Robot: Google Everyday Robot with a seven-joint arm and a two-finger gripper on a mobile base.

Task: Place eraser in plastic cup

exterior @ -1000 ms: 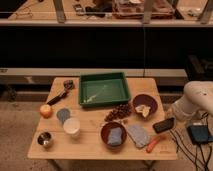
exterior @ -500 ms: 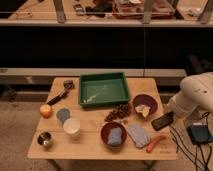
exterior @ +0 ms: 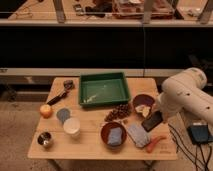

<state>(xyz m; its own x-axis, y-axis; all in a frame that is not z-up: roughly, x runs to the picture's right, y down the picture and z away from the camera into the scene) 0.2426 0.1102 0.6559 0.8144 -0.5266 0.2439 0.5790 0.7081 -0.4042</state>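
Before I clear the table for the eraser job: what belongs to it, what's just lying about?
Job: eraser, held at the table's right side by the shut gripper; plastic cup.
Lying about: green tray, grey pad, carrot piece, orange, metal cup.

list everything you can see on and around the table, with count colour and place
table: 1, light wood, centre
tray: 1, green, back middle
eraser: 1, black, right edge, in the tool
plastic cup: 1, white, front left
grey disc: 1, behind the cup
metal cup: 1, silver, front left corner
orange fruit: 1, left edge
dark utensil: 1, back left
grapes: 1 bunch, dark, centre
front bowl: 1, brown, holds a grey piece
back bowl: 1, brown, right, pale food inside
grey pad: 1, front right
carrot: 1, orange, front right
arm: 1, white, right side
tool: 1, shut on the eraser, over the right edge
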